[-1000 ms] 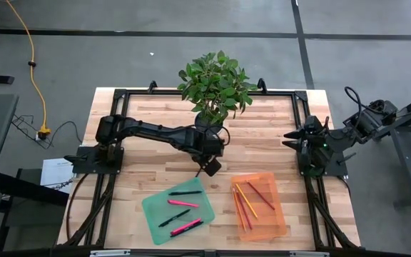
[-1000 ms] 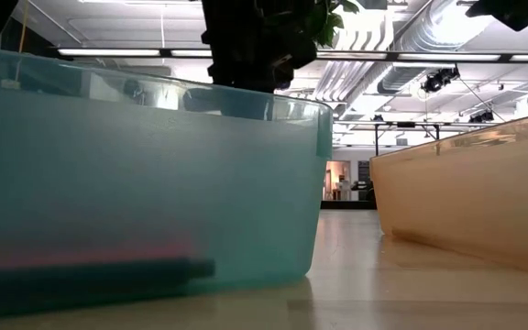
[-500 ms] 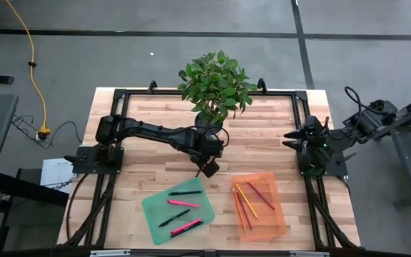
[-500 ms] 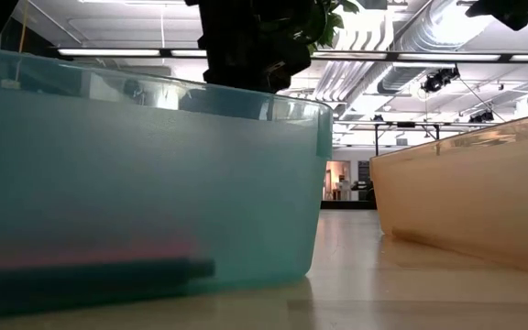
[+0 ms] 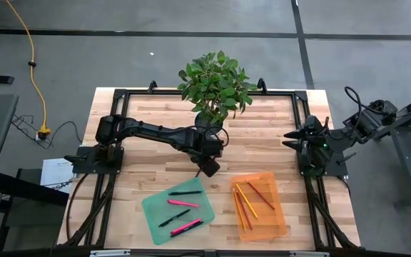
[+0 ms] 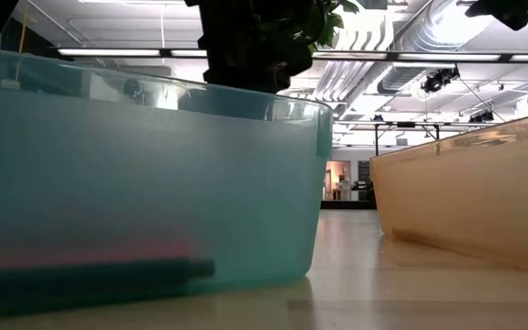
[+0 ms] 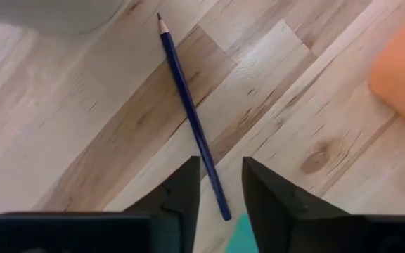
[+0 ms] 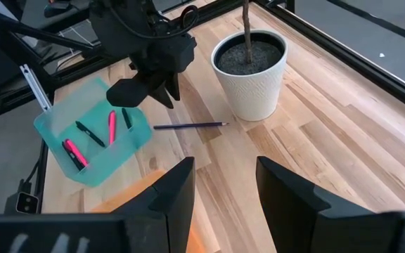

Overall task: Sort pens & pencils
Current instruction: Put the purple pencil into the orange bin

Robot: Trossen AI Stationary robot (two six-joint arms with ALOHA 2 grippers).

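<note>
A dark blue pencil (image 7: 188, 112) lies flat on the wood between the teal tray (image 5: 173, 210) and the white plant pot (image 8: 250, 70), its tip toward the pot. My left gripper (image 7: 220, 190) hangs open above the pencil's blunt end, pointing steeply down, with one finger on either side of it and no contact showing. The teal tray holds several pink and black pens (image 8: 93, 133). The orange tray (image 5: 259, 203) holds several pencils (image 5: 247, 200). My right gripper (image 8: 223, 190) waits open at the table's right edge.
The potted plant (image 5: 212, 89) stands just beyond the left gripper, toward the far edge. In the low view the teal tray's wall (image 6: 145, 183) and the orange tray's wall (image 6: 466, 202) stand close to the camera. Bare wood lies between the two trays.
</note>
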